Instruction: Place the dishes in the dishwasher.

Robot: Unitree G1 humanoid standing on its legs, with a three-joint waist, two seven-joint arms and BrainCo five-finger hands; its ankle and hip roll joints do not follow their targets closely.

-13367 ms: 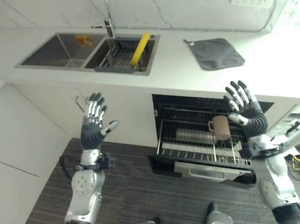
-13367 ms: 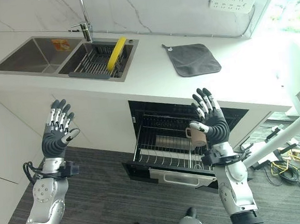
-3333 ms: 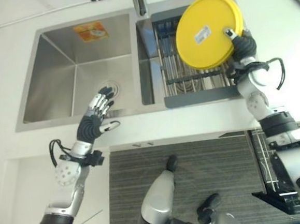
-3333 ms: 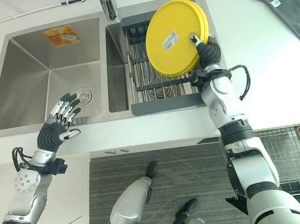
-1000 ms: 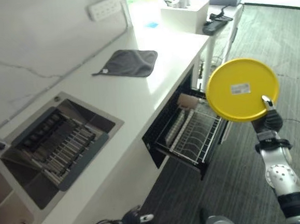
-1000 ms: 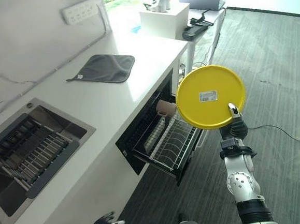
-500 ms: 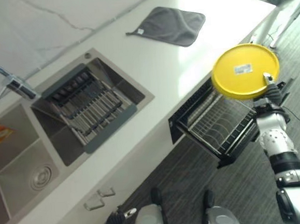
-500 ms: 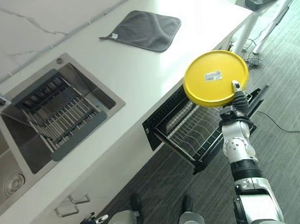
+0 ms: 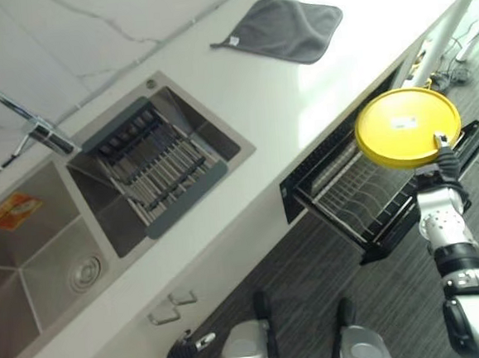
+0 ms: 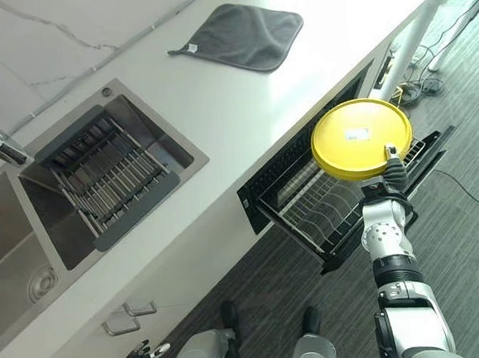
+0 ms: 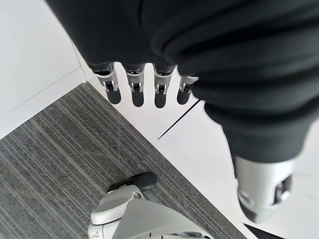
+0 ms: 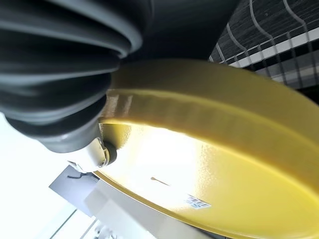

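Observation:
A round yellow plate (image 9: 407,127) with a small white sticker is held nearly flat over the pulled-out dishwasher rack (image 9: 346,197). My right hand (image 9: 444,161) is shut on the plate's lower right rim. In the right wrist view the thumb (image 12: 101,152) presses on the plate (image 12: 214,169), with the rack's wires (image 12: 279,37) behind it. The rack (image 10: 301,201) sticks out from the open dishwasher under the white counter (image 10: 242,104). My left hand (image 11: 144,87) hangs low beside the cabinet, fingers straight, holding nothing.
A double sink is set in the counter: a bare left basin (image 9: 30,253) and a right basin with a dark dish rack (image 9: 151,165). A tap (image 9: 40,128) stands behind them. A grey cloth (image 9: 290,27) lies on the counter. Grey carpet (image 10: 255,277) covers the floor.
The camera has shifted a little. My right hand has brought the yellow plate lower and closer to the pulled-out rack, still held by the rim.

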